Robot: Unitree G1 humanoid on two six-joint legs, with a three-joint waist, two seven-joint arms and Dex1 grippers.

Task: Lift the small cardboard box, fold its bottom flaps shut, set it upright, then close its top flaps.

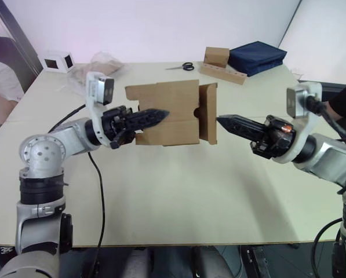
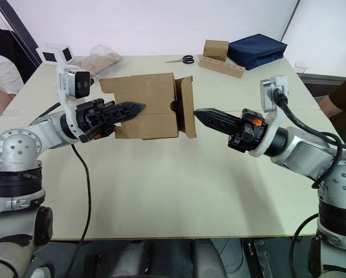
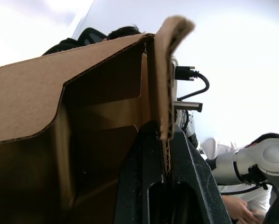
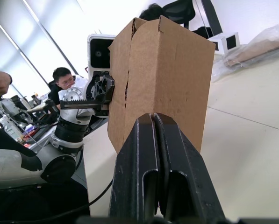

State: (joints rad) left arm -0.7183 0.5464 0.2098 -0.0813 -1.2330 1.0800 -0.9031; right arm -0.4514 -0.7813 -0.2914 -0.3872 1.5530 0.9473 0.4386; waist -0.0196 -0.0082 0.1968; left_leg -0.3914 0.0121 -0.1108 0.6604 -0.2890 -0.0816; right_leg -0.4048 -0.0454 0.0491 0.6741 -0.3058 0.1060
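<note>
Pinching the flap-splayed brown small cardboard box [image 1: 167,116]: left hand [image 1: 155,116]; right hand [image 1: 228,123] seemingly pressed together.

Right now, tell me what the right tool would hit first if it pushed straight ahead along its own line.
Most likely a flap of the small cardboard box. The right tool, shut, points at the flap's face, with its tip just short of it. The left tool clamps the box's wall.

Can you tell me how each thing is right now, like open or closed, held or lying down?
small cardboard box: lifted off the table, flaps not folded shut
left gripper: shut on a box wall
right gripper: shut, tip at a flap
scissors: lying closed on the table
</note>
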